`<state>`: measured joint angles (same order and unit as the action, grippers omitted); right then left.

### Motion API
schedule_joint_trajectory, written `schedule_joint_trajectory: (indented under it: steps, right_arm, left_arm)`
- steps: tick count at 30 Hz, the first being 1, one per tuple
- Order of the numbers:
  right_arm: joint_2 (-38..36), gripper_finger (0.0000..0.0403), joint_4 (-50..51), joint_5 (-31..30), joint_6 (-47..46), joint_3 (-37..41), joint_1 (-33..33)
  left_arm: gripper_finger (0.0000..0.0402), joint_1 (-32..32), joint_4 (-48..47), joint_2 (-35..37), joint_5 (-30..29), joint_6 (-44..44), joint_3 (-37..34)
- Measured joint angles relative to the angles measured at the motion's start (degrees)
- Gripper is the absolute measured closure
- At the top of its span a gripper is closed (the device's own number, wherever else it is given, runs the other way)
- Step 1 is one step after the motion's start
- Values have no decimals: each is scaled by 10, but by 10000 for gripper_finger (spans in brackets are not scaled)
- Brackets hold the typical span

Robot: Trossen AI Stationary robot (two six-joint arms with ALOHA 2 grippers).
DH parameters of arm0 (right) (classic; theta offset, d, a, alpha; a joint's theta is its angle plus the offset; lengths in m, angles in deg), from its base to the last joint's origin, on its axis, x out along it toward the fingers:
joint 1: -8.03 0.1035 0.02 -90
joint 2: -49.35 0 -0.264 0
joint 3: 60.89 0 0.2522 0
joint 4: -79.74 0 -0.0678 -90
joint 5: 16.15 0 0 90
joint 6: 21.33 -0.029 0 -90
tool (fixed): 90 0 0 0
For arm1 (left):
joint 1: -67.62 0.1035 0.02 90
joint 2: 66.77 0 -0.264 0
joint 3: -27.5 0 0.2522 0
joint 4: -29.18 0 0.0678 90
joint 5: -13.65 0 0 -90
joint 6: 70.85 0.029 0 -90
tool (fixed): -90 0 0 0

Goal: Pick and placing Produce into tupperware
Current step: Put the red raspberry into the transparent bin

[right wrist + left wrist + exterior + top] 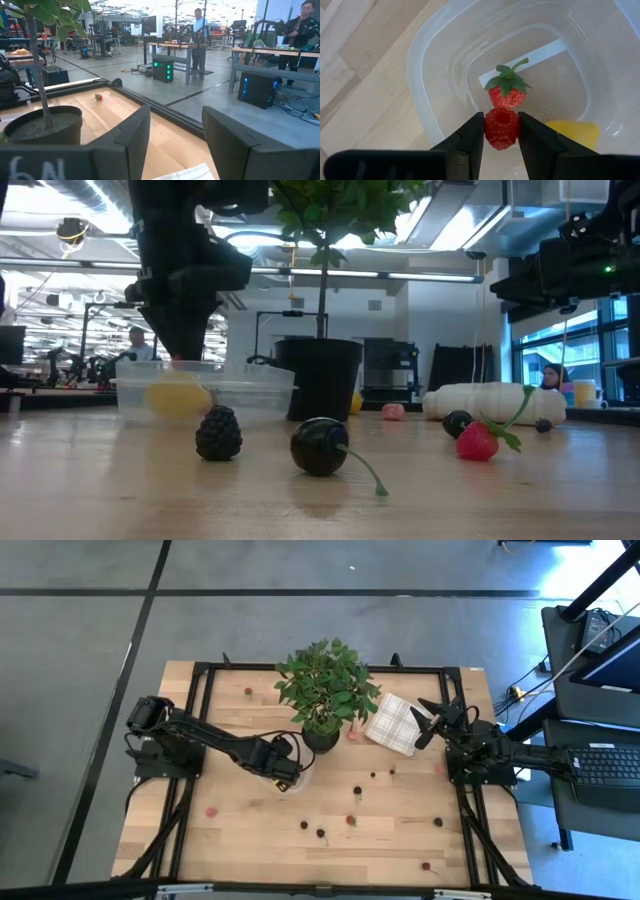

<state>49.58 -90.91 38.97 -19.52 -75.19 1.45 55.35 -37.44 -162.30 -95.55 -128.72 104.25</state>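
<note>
Raspberry, red and bumpy point(501, 129), sits pinched in your left gripper point(501, 131), directly above the clear shallow plastic tupperware point(435, 65); your right gripper point(175, 140) waits spread, well apart.

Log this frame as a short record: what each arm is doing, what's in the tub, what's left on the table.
left gripper: shut on raspberry, over the tub
right gripper: jaws apart, empty, raised over the cloth beside the plant
tub contents: strawberry, yellow piece
loose on table: blackberry, cherry, strawberry, other small pieces
stage: raspberry not yet released
</note>
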Motion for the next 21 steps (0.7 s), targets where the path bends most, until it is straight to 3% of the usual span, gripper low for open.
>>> schedule_joint_trajectory:
  steps: [21]
  right_arm:
    - [0,221,0,0,0,0,0]
  left_arm:
    - [295,0,0,0,3,-4,0]
